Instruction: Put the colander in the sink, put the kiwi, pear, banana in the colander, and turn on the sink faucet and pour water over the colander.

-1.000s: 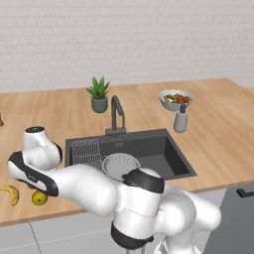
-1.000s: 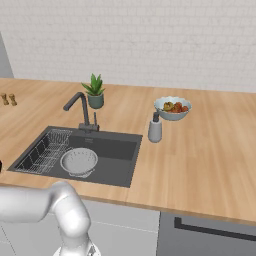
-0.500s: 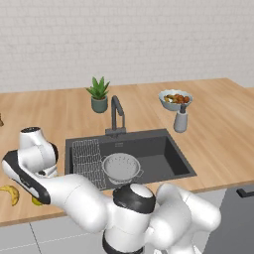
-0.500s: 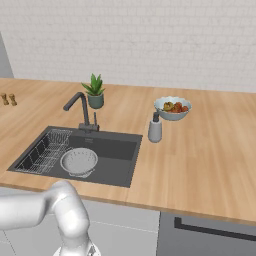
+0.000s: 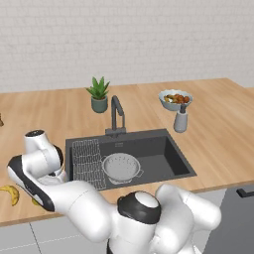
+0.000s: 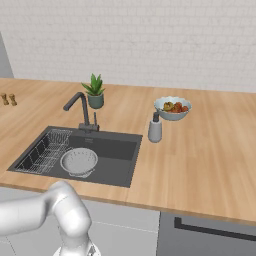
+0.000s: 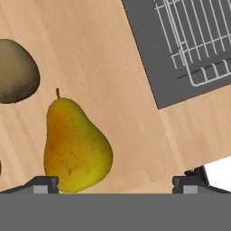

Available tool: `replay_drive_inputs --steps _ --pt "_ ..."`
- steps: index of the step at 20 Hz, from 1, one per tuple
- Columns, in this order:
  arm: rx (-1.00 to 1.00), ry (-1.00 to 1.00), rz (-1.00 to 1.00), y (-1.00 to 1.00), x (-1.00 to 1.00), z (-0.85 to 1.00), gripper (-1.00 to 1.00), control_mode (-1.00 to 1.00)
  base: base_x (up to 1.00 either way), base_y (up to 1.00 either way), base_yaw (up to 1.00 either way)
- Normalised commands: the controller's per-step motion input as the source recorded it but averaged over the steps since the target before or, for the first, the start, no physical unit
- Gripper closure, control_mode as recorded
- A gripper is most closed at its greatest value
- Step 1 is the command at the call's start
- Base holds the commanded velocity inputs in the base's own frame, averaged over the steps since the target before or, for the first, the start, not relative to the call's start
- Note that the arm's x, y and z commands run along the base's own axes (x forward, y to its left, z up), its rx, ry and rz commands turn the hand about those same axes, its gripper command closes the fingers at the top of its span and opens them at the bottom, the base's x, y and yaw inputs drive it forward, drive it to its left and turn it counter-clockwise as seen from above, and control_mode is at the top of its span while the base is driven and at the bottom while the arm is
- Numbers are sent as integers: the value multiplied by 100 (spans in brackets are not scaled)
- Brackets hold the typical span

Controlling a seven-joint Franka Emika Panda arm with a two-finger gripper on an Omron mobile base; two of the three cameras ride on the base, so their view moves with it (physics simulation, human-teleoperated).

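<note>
The colander point(image 5: 121, 167) already sits in the sink point(image 5: 168, 156), and the jaws hang wide apart over the bench, the pear point(image 7: 76, 148) lying near their left tip, at eight o'clock in the hand view. I'd shift them to straddle its belly, clear of the kiwi point(image 7: 16, 71) at ten o'clock.

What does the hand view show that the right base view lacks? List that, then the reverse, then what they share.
Hand view: the pear and the kiwi lying on the counter beside the sink. Right base view: the colander in the sink, the sink faucet, a potted plant, a fruit bowl. Shared: the sink, its wire rack, the counter.
</note>
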Motion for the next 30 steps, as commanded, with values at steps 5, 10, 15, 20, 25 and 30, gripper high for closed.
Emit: replay_drive_inputs --steps 5,10,15,20,25,30 --pt "2 -14 9 5 14 -11 -100 -100 0 0 0" --pt "6 -5 7 4 1 -20 -100 -100 0 0 0" --pt "8 -1 8 9 2 -22 -100 -100 0 0 0" --pt "3 0 9 14 18 -23 -100 -100 0 0 0" --pt "1 1 10 12 28 -25 -100 -100 0 0 0" --pt "1 11 6 14 15 -45 -100 -100 0 0 0"
